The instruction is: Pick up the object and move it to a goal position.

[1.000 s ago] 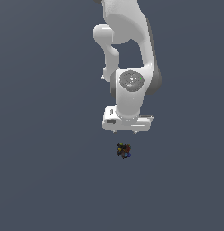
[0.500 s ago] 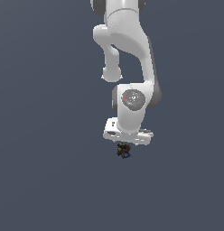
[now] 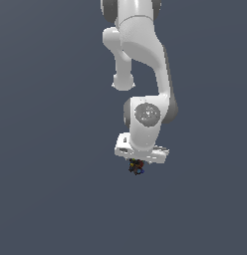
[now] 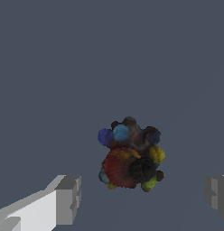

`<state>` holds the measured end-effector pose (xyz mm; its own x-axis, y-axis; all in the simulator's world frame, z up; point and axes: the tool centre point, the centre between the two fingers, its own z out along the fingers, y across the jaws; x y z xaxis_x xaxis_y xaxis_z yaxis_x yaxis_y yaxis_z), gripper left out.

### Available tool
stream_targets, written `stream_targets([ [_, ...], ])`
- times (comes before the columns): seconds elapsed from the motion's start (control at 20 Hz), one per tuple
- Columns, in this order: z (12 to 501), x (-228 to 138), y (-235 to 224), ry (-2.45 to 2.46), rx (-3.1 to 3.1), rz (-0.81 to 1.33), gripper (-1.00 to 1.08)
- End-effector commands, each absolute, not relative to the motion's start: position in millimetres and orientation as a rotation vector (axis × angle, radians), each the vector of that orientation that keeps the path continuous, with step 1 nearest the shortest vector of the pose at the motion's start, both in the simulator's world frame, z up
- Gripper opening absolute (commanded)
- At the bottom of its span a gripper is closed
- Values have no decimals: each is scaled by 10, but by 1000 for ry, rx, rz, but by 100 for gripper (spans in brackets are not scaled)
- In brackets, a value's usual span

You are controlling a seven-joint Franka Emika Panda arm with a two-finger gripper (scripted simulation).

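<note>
The object (image 3: 136,167) is a tiny lumpy dark clump speckled with blue, red, yellow and black, lying on the flat grey surface. In the exterior view the white arm reaches down over it, and the gripper (image 3: 139,160) sits right above it, its fingers hidden behind the hand. In the wrist view the object (image 4: 131,155) lies between the two grey fingertips (image 4: 68,199), which stand wide apart on either side without touching it. The gripper (image 4: 143,196) is open.
Only the plain dark grey surface (image 3: 51,199) surrounds the arm and the object. No other objects, containers or edges show in either view.
The arm has come down steadily toward the object. The gap between hand and clump seen a second ago has closed, and the hand now sits just over it.
</note>
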<state>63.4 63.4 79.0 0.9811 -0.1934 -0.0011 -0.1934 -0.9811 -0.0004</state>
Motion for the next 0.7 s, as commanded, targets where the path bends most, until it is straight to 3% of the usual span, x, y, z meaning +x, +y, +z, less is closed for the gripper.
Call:
stream_targets([
  [0.0,744,632,633,306,-3126,2,100],
  [0.65,295,641,633,310,-3126,0,100],
])
